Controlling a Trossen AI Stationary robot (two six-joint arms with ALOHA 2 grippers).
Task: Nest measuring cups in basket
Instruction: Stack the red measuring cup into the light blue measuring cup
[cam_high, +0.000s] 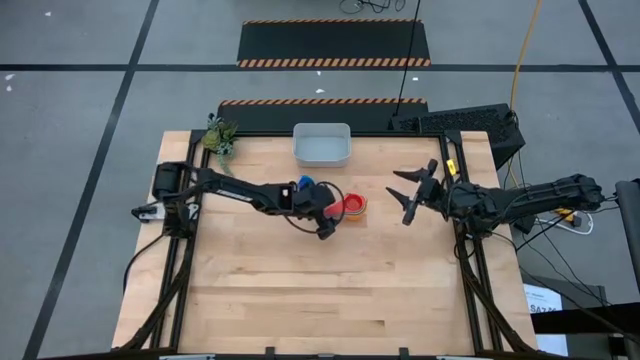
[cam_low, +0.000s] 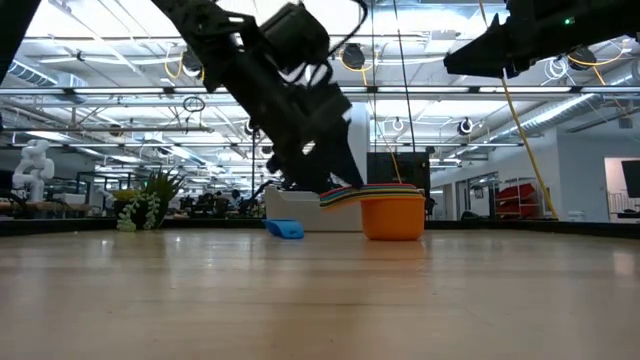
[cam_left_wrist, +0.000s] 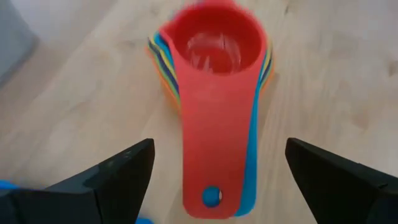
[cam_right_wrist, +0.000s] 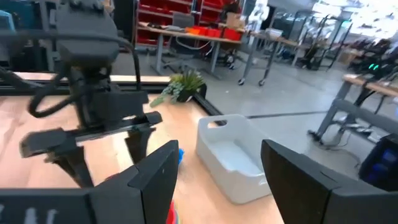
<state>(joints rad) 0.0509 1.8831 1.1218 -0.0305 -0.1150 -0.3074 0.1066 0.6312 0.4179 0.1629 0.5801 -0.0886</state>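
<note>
The cups sit in one stack on the table, in front of the basket and well apart from it. The red cup is on top. One blue cup lies alone beside the stack. The basket holds nothing. The left gripper hangs spread wide over the stack's handles. The right gripper waits beside the stack, spread and holding nothing. I cannot count the stacked cups.

An industrial lab hall — red shelving, wheeled workbenches, taped floor lines.

Bright even overhead light, soft shadows, ceiling-lamp glare, wrist views blurred
</note>
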